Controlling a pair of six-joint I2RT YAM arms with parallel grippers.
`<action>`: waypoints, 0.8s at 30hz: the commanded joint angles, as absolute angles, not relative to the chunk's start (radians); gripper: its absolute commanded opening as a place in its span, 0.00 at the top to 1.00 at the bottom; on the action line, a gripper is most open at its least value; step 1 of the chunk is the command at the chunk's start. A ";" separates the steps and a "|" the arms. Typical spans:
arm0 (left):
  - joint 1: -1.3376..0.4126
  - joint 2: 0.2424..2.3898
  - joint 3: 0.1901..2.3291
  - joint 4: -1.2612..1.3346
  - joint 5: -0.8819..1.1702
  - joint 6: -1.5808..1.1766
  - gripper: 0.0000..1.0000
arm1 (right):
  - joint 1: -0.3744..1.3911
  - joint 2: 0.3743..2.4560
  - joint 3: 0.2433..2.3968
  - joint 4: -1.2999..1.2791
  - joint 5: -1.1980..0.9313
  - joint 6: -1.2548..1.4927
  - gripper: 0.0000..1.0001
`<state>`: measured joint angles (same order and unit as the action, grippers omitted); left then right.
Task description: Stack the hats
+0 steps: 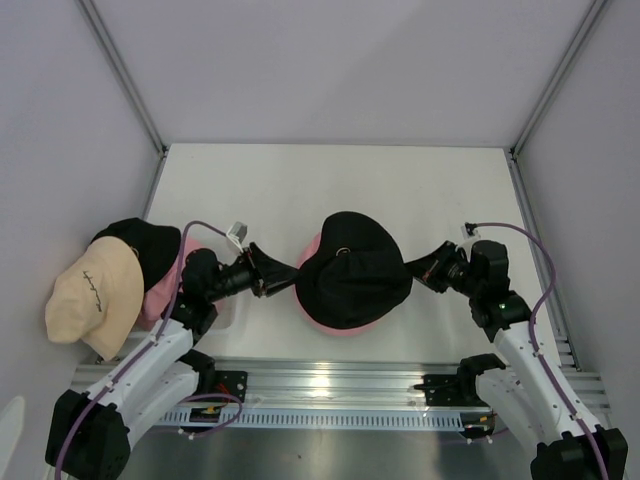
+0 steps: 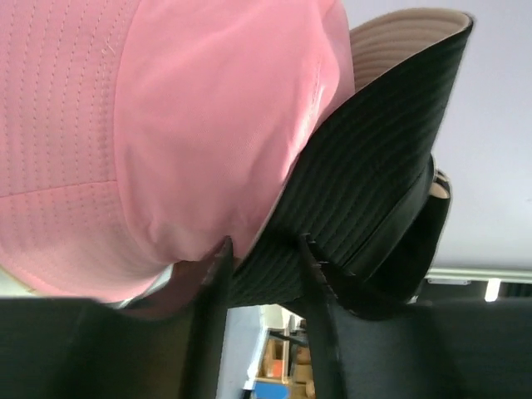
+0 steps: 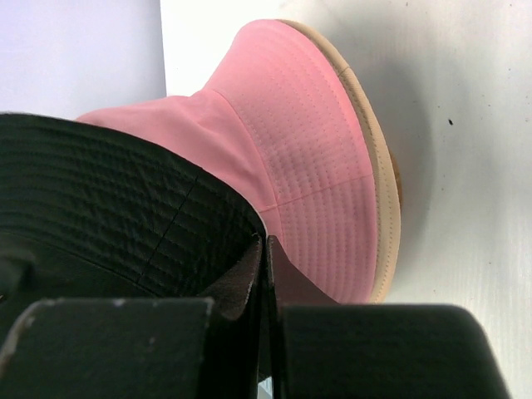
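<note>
- Nearest me, the left gripper (image 1: 268, 277) is closing on the left brim of the black hat (image 1: 350, 262). My left wrist view shows the dark stitched fabric between both fingers (image 2: 214, 283).
- Opposite, the right gripper (image 1: 428, 268) bites the same brim's right edge. In my right wrist view the jaws stand pressed together on the fabric.
- Between the two grippers, the black hat is spread over a pink hat (image 1: 335, 327) at the middle of the white table (image 1: 430, 190). From overhead only slivers of pink show around its rim.
- From each wrist, the pink crown sits just beyond the fingers. The right wrist view shows its tan-edged brim resting on the table.
- Well apart at the table's left edge lie a cream hat (image 1: 95, 290) with dark script, a second black hat (image 1: 140, 243) and a second pink hat (image 1: 160, 288), overlapping.
- The cream hat and the left arm (image 1: 150, 360) cover much of that second pink hat, and I cannot tell how the three sit underneath.
</note>
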<state>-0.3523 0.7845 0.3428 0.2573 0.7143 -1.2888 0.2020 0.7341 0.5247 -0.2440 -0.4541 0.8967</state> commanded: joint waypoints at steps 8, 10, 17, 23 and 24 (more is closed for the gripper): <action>-0.360 0.792 0.357 0.354 0.681 -1.321 0.99 | 0.218 0.749 0.580 -0.267 -0.413 0.903 1.00; -0.360 0.779 0.354 0.344 0.648 -1.319 0.99 | 0.218 0.758 0.587 -0.285 -0.402 0.905 1.00; -0.357 0.618 0.446 -0.107 0.384 -1.192 0.99 | 0.219 0.814 0.662 -0.423 -0.371 0.923 1.00; -0.357 0.603 0.551 -0.372 0.198 -1.148 0.99 | 0.219 0.860 0.761 -0.509 -0.348 0.908 1.00; -0.357 0.620 0.583 -0.408 0.166 -1.143 0.99 | 0.218 0.867 0.784 -0.532 -0.347 0.905 1.00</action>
